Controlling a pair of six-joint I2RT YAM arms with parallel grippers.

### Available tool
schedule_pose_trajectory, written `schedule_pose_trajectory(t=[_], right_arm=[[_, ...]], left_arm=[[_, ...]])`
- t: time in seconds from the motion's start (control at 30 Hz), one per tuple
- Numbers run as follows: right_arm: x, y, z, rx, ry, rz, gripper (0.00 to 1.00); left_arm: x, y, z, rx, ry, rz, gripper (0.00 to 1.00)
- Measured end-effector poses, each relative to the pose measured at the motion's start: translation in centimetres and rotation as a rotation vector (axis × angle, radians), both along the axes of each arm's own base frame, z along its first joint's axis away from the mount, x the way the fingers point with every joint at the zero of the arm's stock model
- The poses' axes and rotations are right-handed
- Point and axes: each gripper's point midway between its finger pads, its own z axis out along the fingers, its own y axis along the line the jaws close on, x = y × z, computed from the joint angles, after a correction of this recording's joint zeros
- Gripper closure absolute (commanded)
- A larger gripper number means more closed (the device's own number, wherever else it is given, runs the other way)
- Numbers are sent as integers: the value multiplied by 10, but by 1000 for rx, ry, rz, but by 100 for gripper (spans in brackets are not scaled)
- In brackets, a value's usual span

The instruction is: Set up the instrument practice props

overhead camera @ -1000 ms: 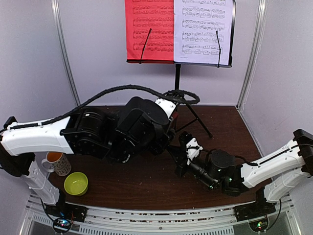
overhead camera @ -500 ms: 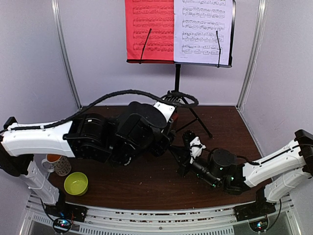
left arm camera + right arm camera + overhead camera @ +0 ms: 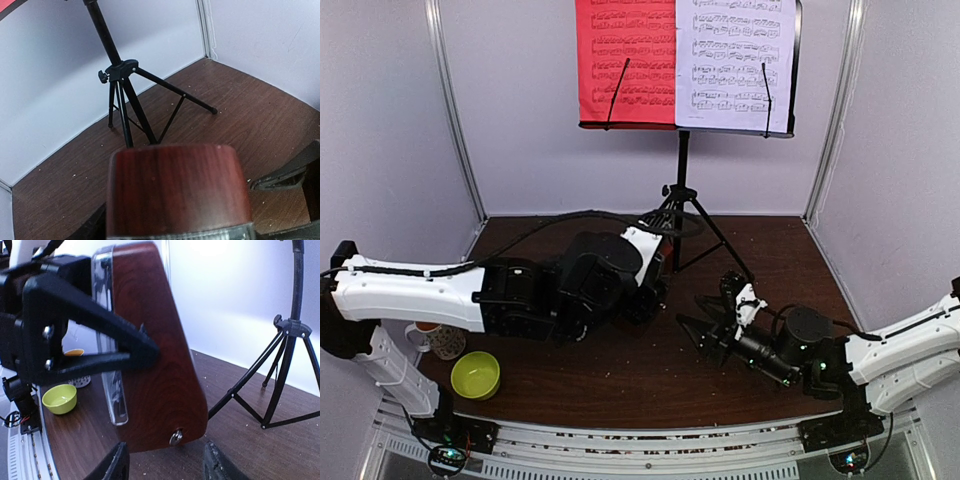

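The left fingers (image 3: 110,330) are clamped across the small pyramid metronome (image 3: 160,365). One pad presses the dark-wood flank that faces the right wrist camera, and the other is hidden behind the body. Gripping the wooden sides, I judge, keeps the pads off the clear cover (image 3: 107,340) on the front and leaves the base free to meet the bench (image 3: 620,395). The right fingers (image 3: 117,465) stand apart at the bottom of their own view with nothing between them. The metronome's base lies just beyond their tips, so the hold appears to belong to the left arm alone. The metronome has its wide end down and is held well up in the air, clear of the bench. From above it is hidden beneath the left wrist, near the middle of the bench and in front of the tripod feet of the black music stand (image 3: 683,170). The stand is at the back, with the red sheet (image 3: 625,60) and the white sheet (image 3: 732,60) side by side on its desk. A thin black retaining arm crosses each sheet, seemingly to keep the pages flat. That part of the set-up looks done, and setting the metronome down near the stand's foot seems the step in hand. The yellow-green bowl (image 3: 475,375) and the patterned mug (image 3: 442,342) sit at the near left corner, well apart from this work.
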Motion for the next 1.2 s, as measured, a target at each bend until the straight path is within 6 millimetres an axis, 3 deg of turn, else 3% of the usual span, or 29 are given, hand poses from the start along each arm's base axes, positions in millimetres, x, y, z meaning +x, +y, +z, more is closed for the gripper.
schedule_pose_trajectory(t=[0.2, 0.27, 0.43, 0.77, 1.03, 1.1, 1.2], right_arm=[[-8, -23, -33, -70, 72, -5, 25], [-8, -32, -33, -73, 91, -23, 14], [-3, -52, -29, -59, 141, -71, 4], [14, -86, -39, -48, 256, -169, 0], [25, -101, -28, 7, 325, -203, 0], [28, -103, -23, 22, 341, -207, 0], [30, -103, -18, 33, 360, -205, 0]], left_arm=[[0, -13, -12, -66, 10, -32, 81], [1, -20, -26, -69, 29, -50, 80], [5, -37, -62, -46, 90, -101, 80], [4, -62, -115, -35, 235, -269, 76], [-10, -79, -140, -18, 293, -391, 71], [-12, -82, -141, -18, 297, -411, 68], [-15, -84, -141, -21, 299, -432, 50]])
